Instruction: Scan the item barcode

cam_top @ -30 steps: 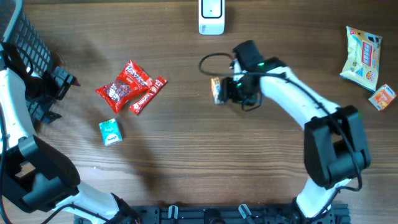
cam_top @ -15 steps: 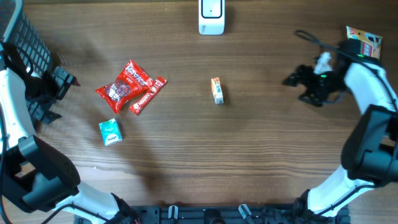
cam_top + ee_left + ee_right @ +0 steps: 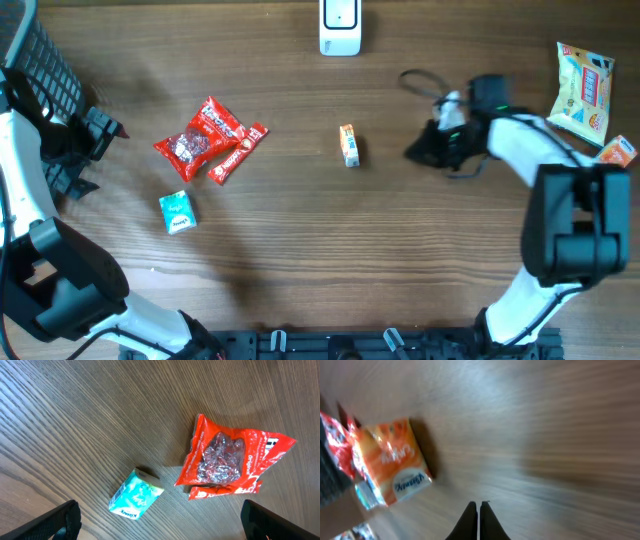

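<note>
Overhead: we see right gripper (image 3: 414, 154) back from right edge, near orange box (image 3: 348, 145) at table (image 3: 300, 270) centre, pinched shut, empty. Left gripper (image 3: 161, 522) gapes. Scanner (image 3: 340, 27) far edge; red packets (image 3: 200, 140), teal box (image 3: 177, 212) left.

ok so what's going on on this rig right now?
Nothing is held. The right gripper is shut and empty, down near the table just right of the small orange packet, which lies on the wood, well short of the white scanner. The left gripper hangs open at the left side beside the teal packet and red bags.
</note>
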Robot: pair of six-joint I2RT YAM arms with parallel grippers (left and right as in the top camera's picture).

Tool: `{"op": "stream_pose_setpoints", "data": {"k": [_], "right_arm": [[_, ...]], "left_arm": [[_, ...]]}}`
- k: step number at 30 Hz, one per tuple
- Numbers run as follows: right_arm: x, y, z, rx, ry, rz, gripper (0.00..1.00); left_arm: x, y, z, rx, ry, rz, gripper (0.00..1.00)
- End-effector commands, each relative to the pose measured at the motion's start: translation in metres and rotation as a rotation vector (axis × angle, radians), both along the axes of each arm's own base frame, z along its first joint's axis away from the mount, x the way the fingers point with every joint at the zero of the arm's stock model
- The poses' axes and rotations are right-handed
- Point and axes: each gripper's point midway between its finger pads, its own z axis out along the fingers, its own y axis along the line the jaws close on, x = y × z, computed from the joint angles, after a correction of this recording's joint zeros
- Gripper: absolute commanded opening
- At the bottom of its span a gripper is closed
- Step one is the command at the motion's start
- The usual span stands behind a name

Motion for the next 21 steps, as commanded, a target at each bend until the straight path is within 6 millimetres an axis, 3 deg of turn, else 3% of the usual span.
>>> {"op": "stream_pose_setpoints", "data": {"k": [1, 5, 10, 17, 21], "right_arm": [[-0.01, 0.038, -0.009, 0.041, 0.085, -0.038, 0.04], [-0.014, 0.077, -0.006, 0.049, 0.055, 0.022, 0.04], [-0.011, 0.101, -0.001, 0.071, 0.0, 0.06, 0.04], [0.003, 0.095, 0.001, 0.034, -0.09, 0.087, 0.04], [0.02, 0.091, 0.013, 0.042, -0.131, 0.067, 0.04]], "left_arm": [[-0.002, 0.007, 0.003, 0.006, -0.003, 0.041, 1.0], [-0.002, 0.007, 0.003, 0.005, -0.002, 0.041, 1.0], [-0.003, 0.007, 0.003, 0.003, 0.003, 0.041, 1.0], [-0.003, 0.007, 0.003, 0.003, 0.003, 0.041, 1.0], [-0.002, 0.007, 0.003, 0.004, 0.0, 0.041, 1.0]]}}
